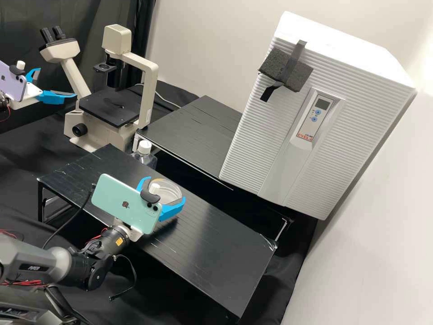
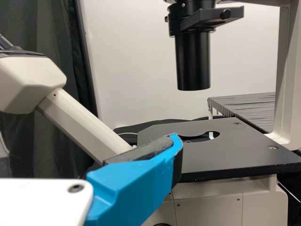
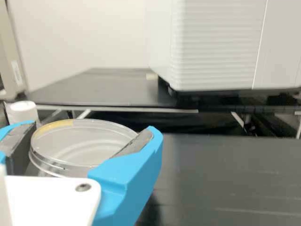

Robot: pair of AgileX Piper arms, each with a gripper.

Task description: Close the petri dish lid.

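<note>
The petri dish lid (image 3: 70, 143) is gripped by the right gripper (image 1: 166, 189); the left gripper (image 1: 57, 82) is held open. If released off-centre, the lid could be seated crookedly.

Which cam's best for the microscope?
High view: microscope nearly whole, eyepieces to base. Left wrist is closer but partial: stage, black cylinder. Right wrist catches just a slice of its beige upright.
</note>
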